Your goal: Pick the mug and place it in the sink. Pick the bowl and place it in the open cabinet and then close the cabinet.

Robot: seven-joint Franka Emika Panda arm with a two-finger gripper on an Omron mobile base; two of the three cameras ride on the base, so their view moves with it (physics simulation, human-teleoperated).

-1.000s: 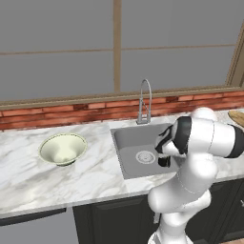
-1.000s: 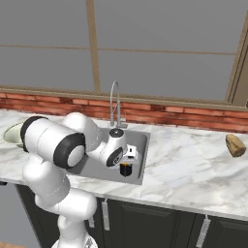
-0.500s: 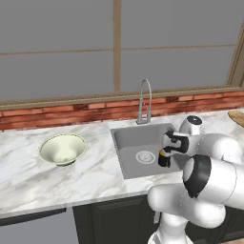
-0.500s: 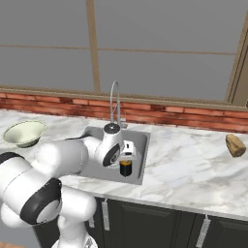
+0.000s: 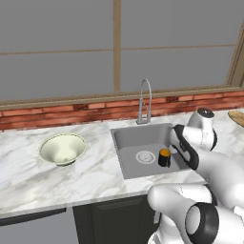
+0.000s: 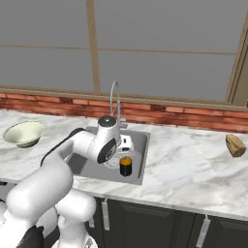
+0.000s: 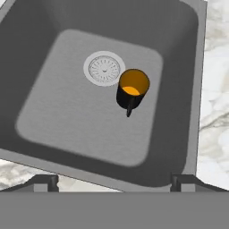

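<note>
Mug (image 7: 132,91) upright beside drain (image 7: 103,68), sink (image 7: 53,116) floor otherwise bare, faucet (image 5: 145,100) behind basin

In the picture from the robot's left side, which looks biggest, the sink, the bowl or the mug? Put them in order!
1. The sink looks biggest.
2. The bowl comes next; it sits on the counter, at about the same distance from the camera.
3. The mug, standing in the sink beside the drain, looks smallest.

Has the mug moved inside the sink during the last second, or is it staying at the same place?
No. The mug stands upright on the sink floor, just right of the drain, exactly as a second ago.
</note>
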